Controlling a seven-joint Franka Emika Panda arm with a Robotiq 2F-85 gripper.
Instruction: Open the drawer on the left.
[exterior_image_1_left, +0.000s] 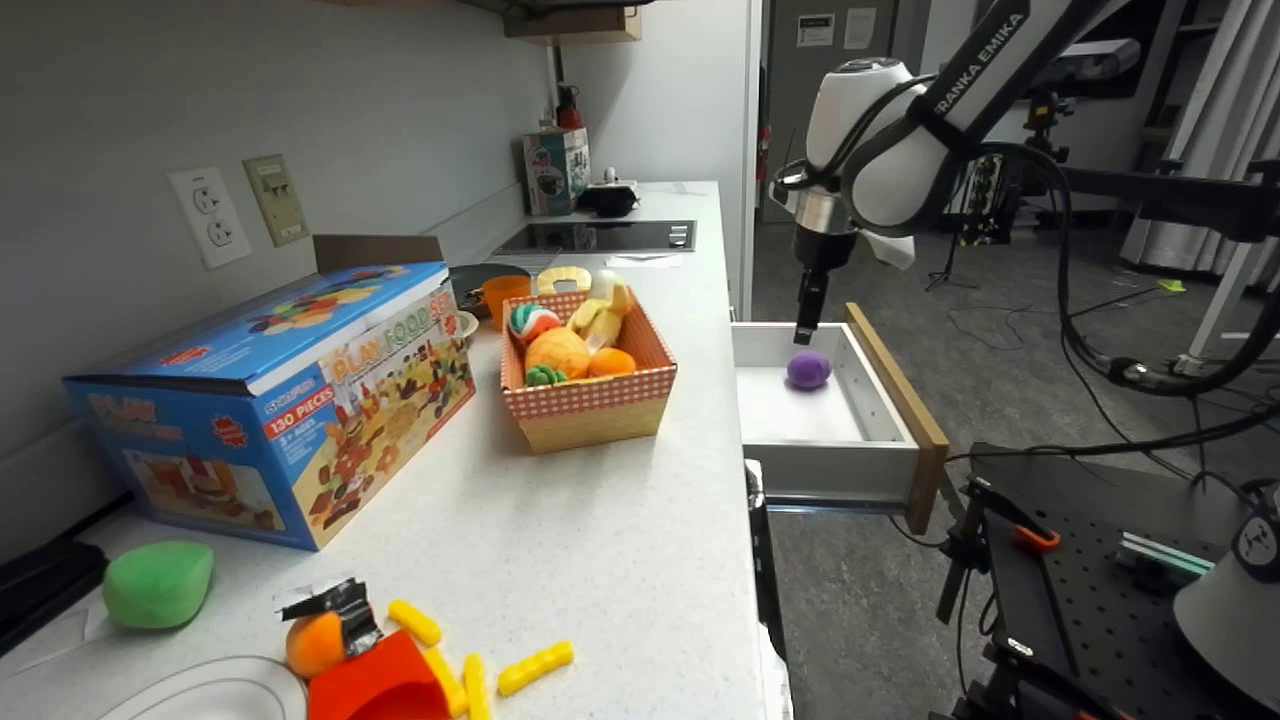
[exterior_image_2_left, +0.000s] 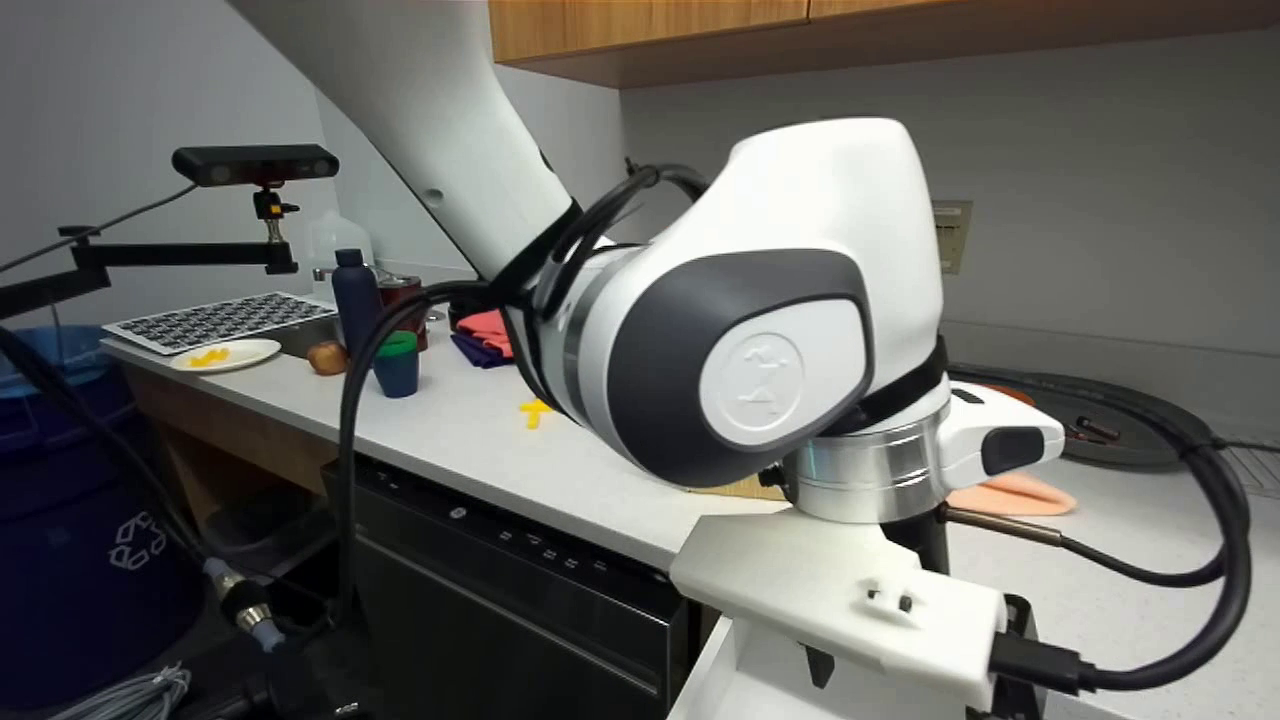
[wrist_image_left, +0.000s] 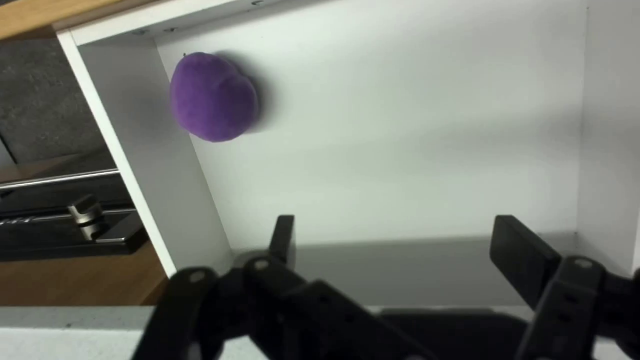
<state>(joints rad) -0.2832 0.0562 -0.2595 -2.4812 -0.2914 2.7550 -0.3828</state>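
Note:
The white drawer (exterior_image_1_left: 835, 470) stands pulled out from under the counter, its tan wood front panel (exterior_image_1_left: 890, 400) away from the cabinet. Its pale interior fills most of the wrist view (wrist_image_left: 400, 125), and part shows in an exterior view (exterior_image_2_left: 735, 685). A rounded purple toy (exterior_image_1_left: 808, 370) lies on the drawer floor; it is near a front corner in the wrist view (wrist_image_left: 214, 97). My gripper (exterior_image_1_left: 804, 335) points down over the drawer. In the wrist view its fingers (wrist_image_left: 395, 230) are wide apart with nothing between them. The arm hides much of the drawer in an exterior view.
The white counter (exterior_image_1_left: 620, 560) edge runs along the drawer's back. On it stand a checked basket (exterior_image_1_left: 590, 420) of toy food and a blue toy box (exterior_image_1_left: 290, 400). A black dishwasher (exterior_image_2_left: 510, 580) is beside the drawer. Cables (exterior_image_1_left: 1065, 250) hang along the arm.

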